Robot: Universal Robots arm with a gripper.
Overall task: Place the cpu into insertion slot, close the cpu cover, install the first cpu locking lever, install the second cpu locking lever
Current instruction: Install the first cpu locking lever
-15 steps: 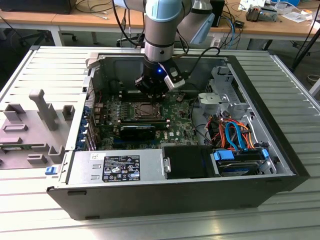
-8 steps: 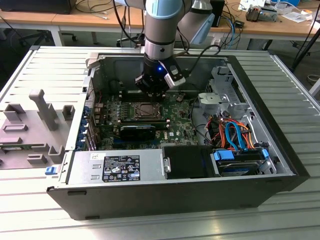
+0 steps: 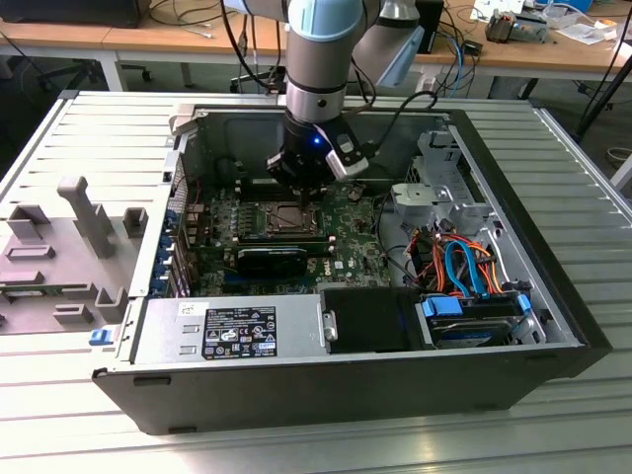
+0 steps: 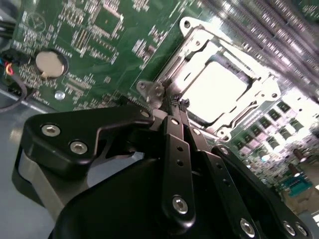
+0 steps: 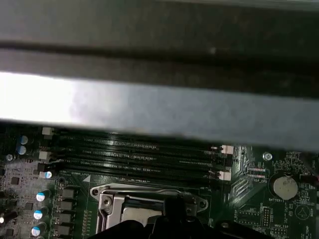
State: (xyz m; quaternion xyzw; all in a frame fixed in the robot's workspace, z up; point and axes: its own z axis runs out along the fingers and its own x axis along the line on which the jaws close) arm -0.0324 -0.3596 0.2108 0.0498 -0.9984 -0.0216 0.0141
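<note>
- I see the insertion slot point(image 3: 285, 219) on the green motherboard point(image 3: 346, 242), about mid-board inside the open computer case point(image 3: 553, 296), which lies on its side on the ribbed metal tabletop point(image 3: 583, 168).
- In the second wrist view a bright silvery cpu point(image 4: 215, 89) sits in the slot, and the cpu cover point(image 4: 249, 64) lies flat around it as a metal frame.
- My claw point(image 4: 173, 99) is down at one edge of that frame, with its fingertips point(image 4: 175, 104) drawn together; I cannot tell whether they pinch anything.
- In the exterior view the claw point(image 3: 296, 183) hangs just past the slot's far edge.
- The first wrist view shows long black memory slots point(image 5: 139, 154) just beside the socket and a round coin battery point(image 5: 283, 185) further off.
- A silver-grey power supply box point(image 3: 237, 331) sits near the case's front wall, and blue and orange cables point(image 3: 464, 267) lie toward the exterior view's right.
</note>
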